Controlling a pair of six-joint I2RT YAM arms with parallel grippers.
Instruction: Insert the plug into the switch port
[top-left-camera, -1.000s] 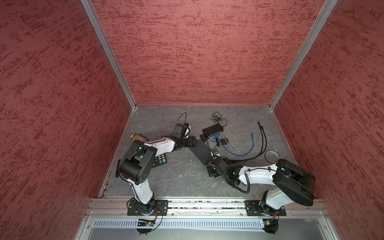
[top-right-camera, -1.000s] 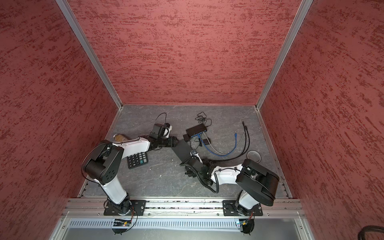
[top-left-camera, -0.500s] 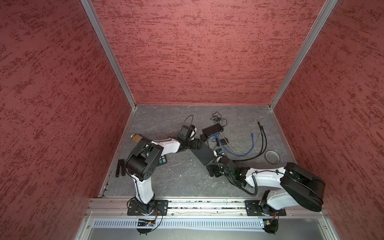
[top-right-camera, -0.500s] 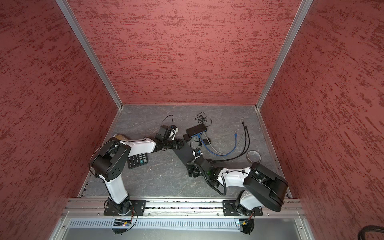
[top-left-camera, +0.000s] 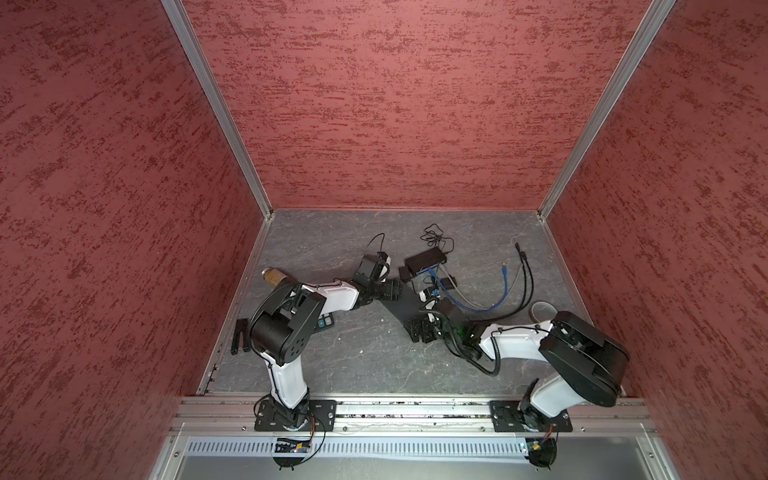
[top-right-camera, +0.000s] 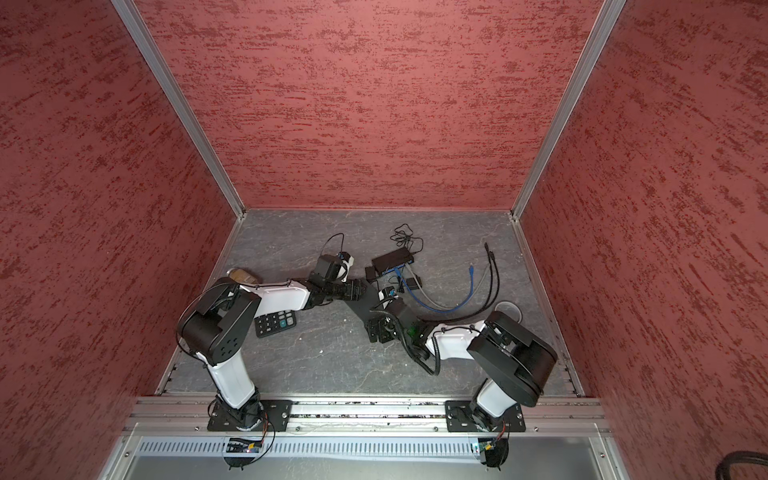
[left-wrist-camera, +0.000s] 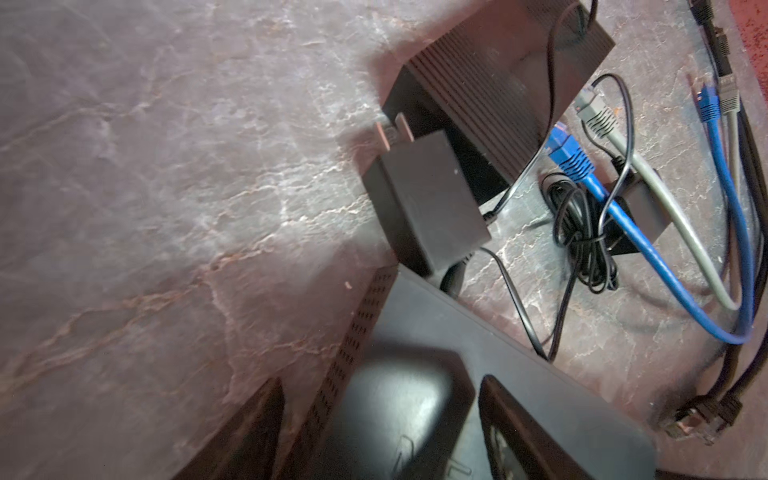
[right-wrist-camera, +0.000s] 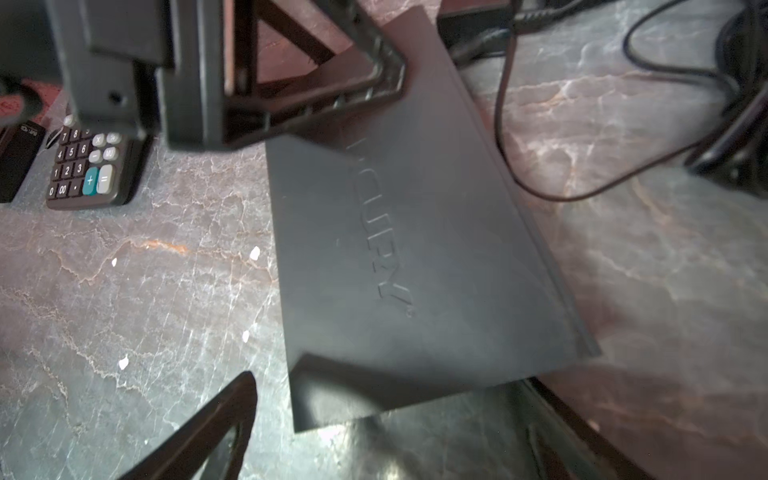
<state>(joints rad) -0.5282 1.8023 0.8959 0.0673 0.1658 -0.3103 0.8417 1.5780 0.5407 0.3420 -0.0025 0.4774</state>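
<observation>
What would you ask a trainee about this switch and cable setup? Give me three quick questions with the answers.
1. True or false: the calculator lies on the left arm's side of the table.
2. Which cables run beside the small ribbed switch? A: blue cable and grey cable. B: red and yellow. C: green and white.
3. What stretches between the left end effector and the right end effector?

Key: 1 true. 2 A. 3 the flat black switch.
</observation>
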